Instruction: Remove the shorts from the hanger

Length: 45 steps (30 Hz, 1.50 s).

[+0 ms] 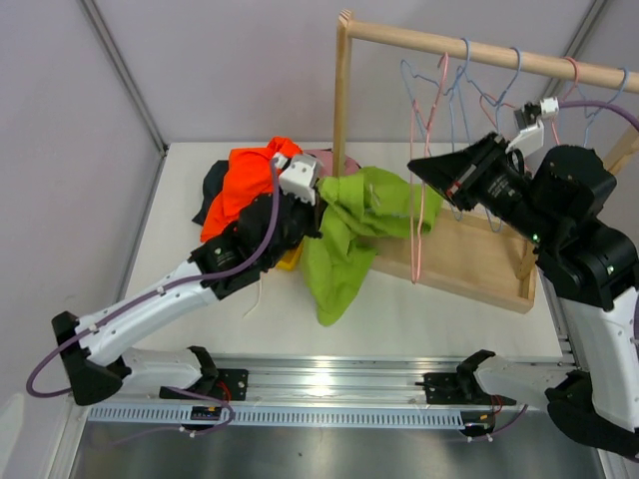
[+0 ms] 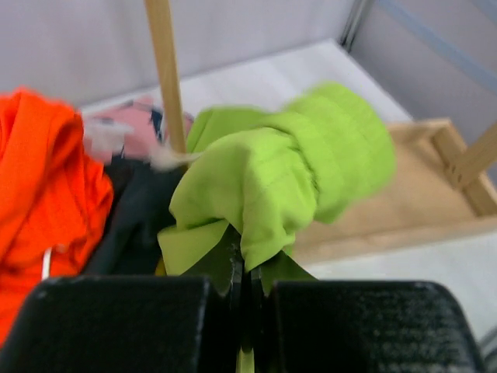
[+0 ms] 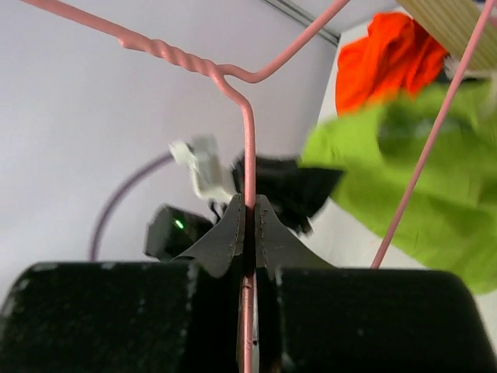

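The lime green shorts (image 1: pixel 354 225) hang bunched from my left gripper, off a pink hanger (image 1: pixel 419 200). My left gripper (image 1: pixel 318 200) is shut on their left edge; in the left wrist view the jaws (image 2: pixel 248 268) pinch a fold of the lime fabric (image 2: pixel 287 171). My right gripper (image 1: pixel 419 165) is shut on the pink hanger's wire (image 3: pixel 249 140), close below its twisted neck. Orange shorts (image 1: pixel 250 180), black shorts (image 1: pixel 215 195) and pink shorts (image 1: pixel 321 158) lie piled on the table behind my left gripper.
A wooden rack has a top bar (image 1: pixel 479 50), an upright post (image 1: pixel 341 100) and a base tray (image 1: pixel 479 264). Several empty blue and pink wire hangers (image 1: pixel 504 85) hang on the bar. The post (image 2: pixel 167 78) stands just behind the lime shorts.
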### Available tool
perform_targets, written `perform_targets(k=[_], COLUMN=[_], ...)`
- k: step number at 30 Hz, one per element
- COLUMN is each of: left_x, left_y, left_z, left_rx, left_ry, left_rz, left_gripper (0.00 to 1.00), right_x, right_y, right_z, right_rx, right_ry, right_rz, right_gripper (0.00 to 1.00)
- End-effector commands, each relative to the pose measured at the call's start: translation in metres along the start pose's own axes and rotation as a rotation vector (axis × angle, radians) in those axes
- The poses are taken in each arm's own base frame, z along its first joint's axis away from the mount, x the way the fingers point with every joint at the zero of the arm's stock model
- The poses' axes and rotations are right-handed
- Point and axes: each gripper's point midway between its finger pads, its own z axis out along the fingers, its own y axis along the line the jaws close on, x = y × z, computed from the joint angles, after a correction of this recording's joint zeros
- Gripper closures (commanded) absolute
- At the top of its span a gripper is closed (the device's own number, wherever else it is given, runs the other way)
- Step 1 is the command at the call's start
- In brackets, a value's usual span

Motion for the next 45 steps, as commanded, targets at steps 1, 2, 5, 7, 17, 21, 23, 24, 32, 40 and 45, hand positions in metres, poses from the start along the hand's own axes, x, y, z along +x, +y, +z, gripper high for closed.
perform_targets(k=[1,2,5,7,17,21,23,24,32,40,45], left_x=[0.023,0.015,0.042,0.05,0.054,0.033,0.016,-0.009,-0.123,-0.23,-0.293], left_y=[0.005,0.008,0.006,0.004,-0.005,0.0,0.011,0.015,0.07,0.117,0.142], left_z=[-0.029,-0.045,-0.07,-0.092,-0.132,-0.133,-0.127,-0.13,-0.121,-0.09,-0.081], left_rx=[0.036,0.051,0.075,0.103,0.139,0.106,0.029,0.018,-0.136,-0.258,-0.292], left_ry=[0.019,-0.012,0.009,0.014,0.036,0.007,-0.015,-0.055,-0.213,-0.296,-0.422], left_rz=[-0.087,-0.111,-0.124,-0.134,-0.133,-0.117,-0.042,-0.032,0.027,0.086,0.045], left_gripper=[1.0,1.0,1.0,1.0,1.0,1.0,1.0,1.0,1.0,1.0,1.0], right_x=[-0.027,-0.029,-0.049,-0.055,-0.095,-0.083,-0.068,-0.063,-0.026,-0.004,0.006], right_y=[0.029,0.025,0.021,0.017,-0.024,-0.024,-0.025,-0.026,-0.036,-0.065,-0.08], right_z=[0.008,0.024,0.046,0.059,0.114,0.108,0.089,0.084,0.012,-0.04,-0.058], right_rx=[-0.063,-0.038,-0.019,-0.029,0.007,-0.001,0.007,0.006,0.022,0.106,0.144], right_ry=[-0.063,-0.056,-0.081,-0.072,-0.103,-0.08,-0.071,-0.064,-0.084,-0.103,-0.108], right_rz=[-0.05,-0.055,-0.072,-0.068,-0.043,-0.042,-0.042,-0.04,-0.044,-0.102,-0.128], right_gripper=[1.0,1.0,1.0,1.0,1.0,1.0,0.86,0.74,0.01,0.01,0.01])
